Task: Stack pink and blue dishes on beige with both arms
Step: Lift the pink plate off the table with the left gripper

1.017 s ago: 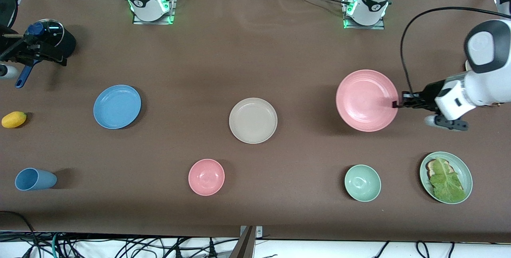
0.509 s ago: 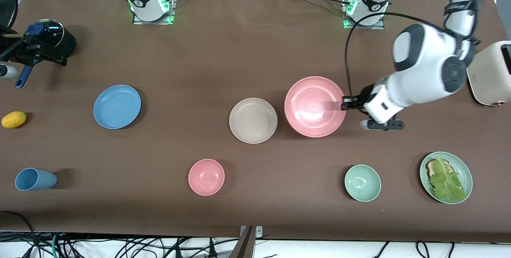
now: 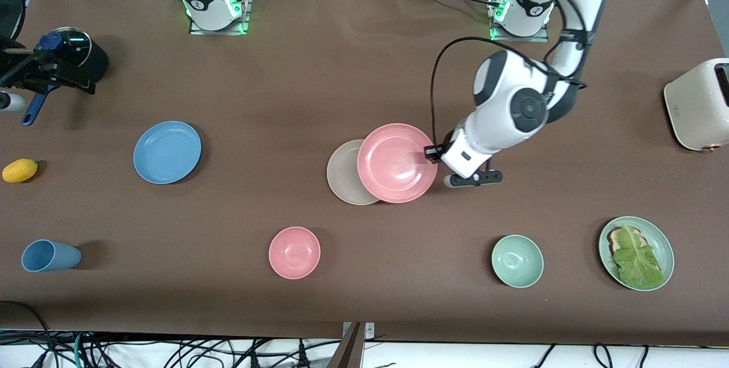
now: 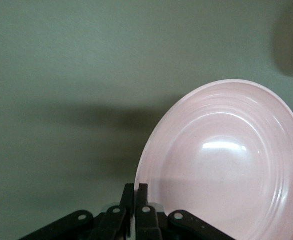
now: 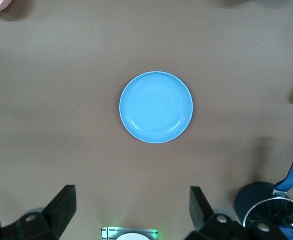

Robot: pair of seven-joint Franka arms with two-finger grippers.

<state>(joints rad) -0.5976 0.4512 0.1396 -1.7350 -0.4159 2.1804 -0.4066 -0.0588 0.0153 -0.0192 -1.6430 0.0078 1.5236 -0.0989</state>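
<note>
Blue cup [image 3: 50,256]: lying on its side on the worktop [image 3: 342,72], nearest the front camera, toward the right arm's end.
Pink bowl [image 3: 294,252]: set upright in the same near row, nearer the camera than the beige plate.
Green bowl [image 3: 517,261]: found in the near row, toward the left arm's end.
Green plate [image 3: 606,254]: placed beside the green bowl, at the left arm's end; a lettuce leaf [image 3: 637,260] over a slice of toast is carried on it.
Lemon [image 3: 20,170]: noted farther from the camera than the blue cup, at the right arm's end.
Blue plate [image 3: 167,152] [image 5: 156,107]: lying flat on the worktop, well apart from the beige plate, toward the right arm's end.
Beige plate [image 3: 343,171]: lying flat at mid-worktop; its part toward the left arm's end is covered from above by the pink plate.
Pink plate [image 3: 397,163] [image 4: 226,160]: held up by its rim, partly over the beige plate.
Left pincer [image 3: 431,153] [image 4: 135,197]: pressed together, pinching the rim of the pink plate.
Toaster [image 3: 696,105]: standing at the left arm's end.
Pot [image 3: 74,54]: recorded farthest from the camera, at the right arm's end.
Right pincer [image 5: 131,210]: spread wide, nothing held, waiting high over the worktop near the blue plate.
</note>
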